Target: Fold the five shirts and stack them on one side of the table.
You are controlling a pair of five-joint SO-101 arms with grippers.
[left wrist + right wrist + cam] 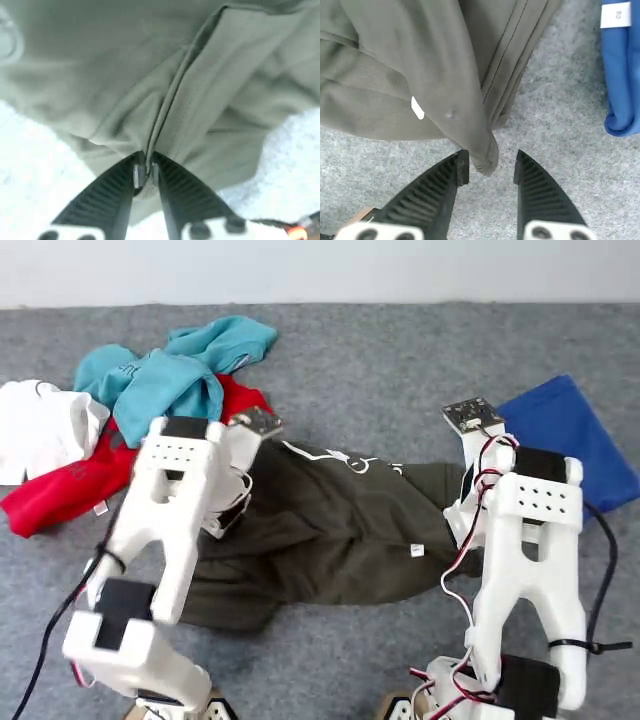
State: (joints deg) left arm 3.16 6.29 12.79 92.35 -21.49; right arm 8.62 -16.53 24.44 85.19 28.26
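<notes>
My left tool (pixel 145 170) pinches a fold of the olive shirt (pixel 340 530), which lies rumpled across mid-bench. The blue shirt (pixel 565 430) lies folded at the right. At the left, a teal shirt (pixel 165 380) tops a red shirt (pixel 50 495), a white shirt (pixel 40 425) beside them.

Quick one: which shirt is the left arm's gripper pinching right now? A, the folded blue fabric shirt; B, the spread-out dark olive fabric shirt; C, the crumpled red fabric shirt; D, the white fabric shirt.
B: in the left wrist view, the left gripper is closed on a raised fold of the dark olive fabric shirt.
</notes>
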